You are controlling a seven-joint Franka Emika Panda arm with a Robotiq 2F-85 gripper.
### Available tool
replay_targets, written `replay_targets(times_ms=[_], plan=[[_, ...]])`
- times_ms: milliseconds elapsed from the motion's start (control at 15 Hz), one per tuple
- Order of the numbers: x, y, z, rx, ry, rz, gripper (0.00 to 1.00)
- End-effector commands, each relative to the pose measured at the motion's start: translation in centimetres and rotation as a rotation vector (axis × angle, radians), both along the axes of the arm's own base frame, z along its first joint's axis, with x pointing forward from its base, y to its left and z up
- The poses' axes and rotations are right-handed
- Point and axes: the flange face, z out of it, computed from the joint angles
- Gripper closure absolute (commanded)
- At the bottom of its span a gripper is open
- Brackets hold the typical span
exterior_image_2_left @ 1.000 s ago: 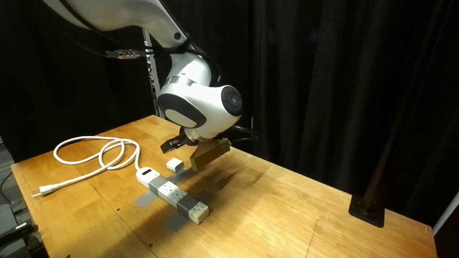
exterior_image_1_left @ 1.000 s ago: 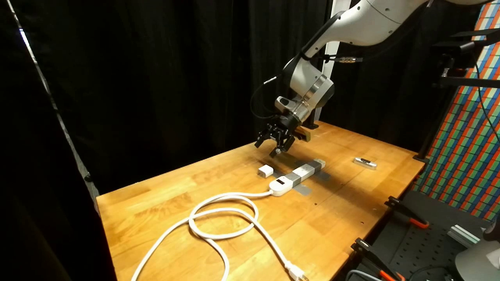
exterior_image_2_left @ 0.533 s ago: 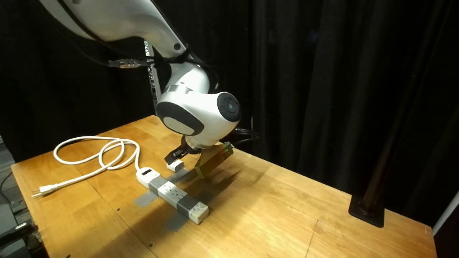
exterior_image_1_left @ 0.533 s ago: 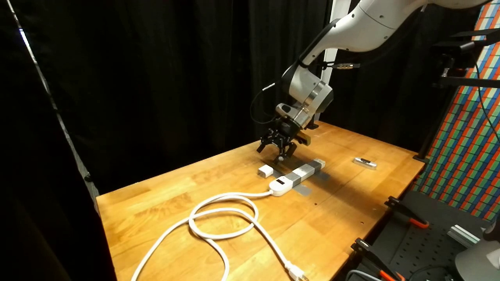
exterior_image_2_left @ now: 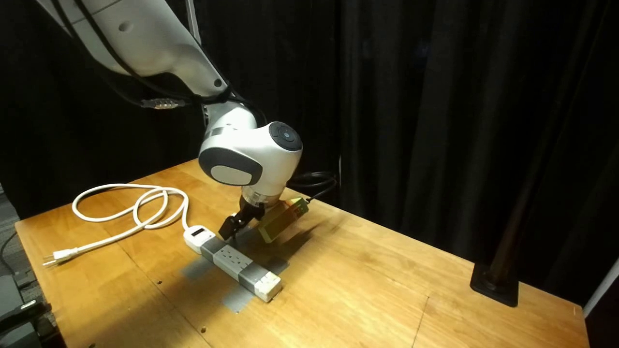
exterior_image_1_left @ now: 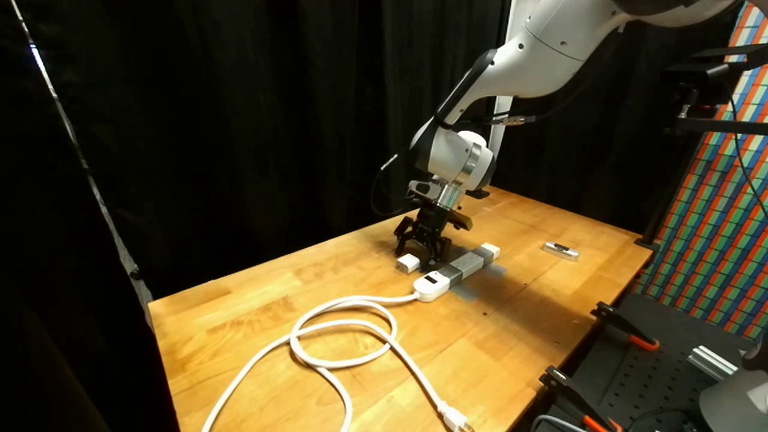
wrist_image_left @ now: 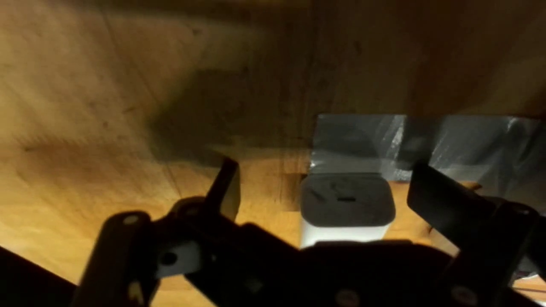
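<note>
Claw (wrist_image_left: 327, 179), spread and apparently pre-grasp, likely needs a nudge toward the white USB charger (wrist_image_left: 347, 207) at five o'clock in the wrist view before closing.

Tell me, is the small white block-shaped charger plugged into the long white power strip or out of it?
Out: in an exterior view the charger rests on the wooden tabletop, apart from the power strip.

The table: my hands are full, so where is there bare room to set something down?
Bare: the table between power strip and pole base, and, past the tape, towards the clamps. Crowded: around the gripper and charger beside the power strip, and where the cord loops.
</note>
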Motion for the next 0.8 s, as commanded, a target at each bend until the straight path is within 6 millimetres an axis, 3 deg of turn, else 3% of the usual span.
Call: replay_targets(times_ms=[0, 467, 733], plan=[[0.6, 0.2, 0.1, -0.057, 0.068, 0.002, 0.00], [3.8, -0.3, 2.3, -0.082, 0.372, -0.064, 0.00], [4.7, -1.2, 2.3, 0.044, 0.529, -0.073, 0.00]])
